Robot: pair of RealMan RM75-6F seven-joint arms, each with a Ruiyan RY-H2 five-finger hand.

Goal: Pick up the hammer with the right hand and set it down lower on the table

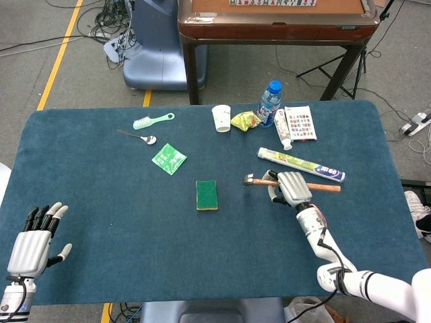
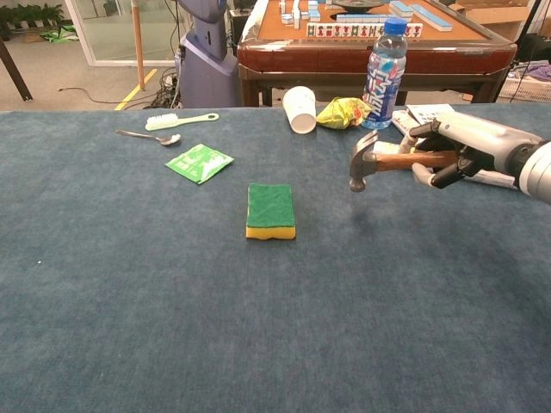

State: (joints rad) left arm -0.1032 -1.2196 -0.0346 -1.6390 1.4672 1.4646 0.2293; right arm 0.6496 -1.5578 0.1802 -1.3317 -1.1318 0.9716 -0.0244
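Observation:
The hammer [image 1: 258, 180] [image 2: 366, 161] has a steel head and a wooden handle. My right hand [image 1: 291, 188] [image 2: 448, 150] grips the handle near the head and holds the hammer off the table, head pointing left, right of the sponge. The handle's far end [image 1: 328, 189] sticks out to the right behind the hand. My left hand [image 1: 35, 237] hovers at the table's front left corner, fingers spread, holding nothing; the chest view does not show it.
A green and yellow sponge [image 1: 207, 194] [image 2: 270, 210] lies mid-table. Behind the hammer lie a toothpaste box [image 1: 300, 165], a water bottle [image 2: 383, 62], a yellow wrapper [image 2: 343, 112], a paper cup [image 2: 300, 109] and a card [image 1: 299, 122]. Brush [image 2: 181, 120], spoon [image 2: 150, 136] and green sachet [image 2: 199, 162] sit far left.

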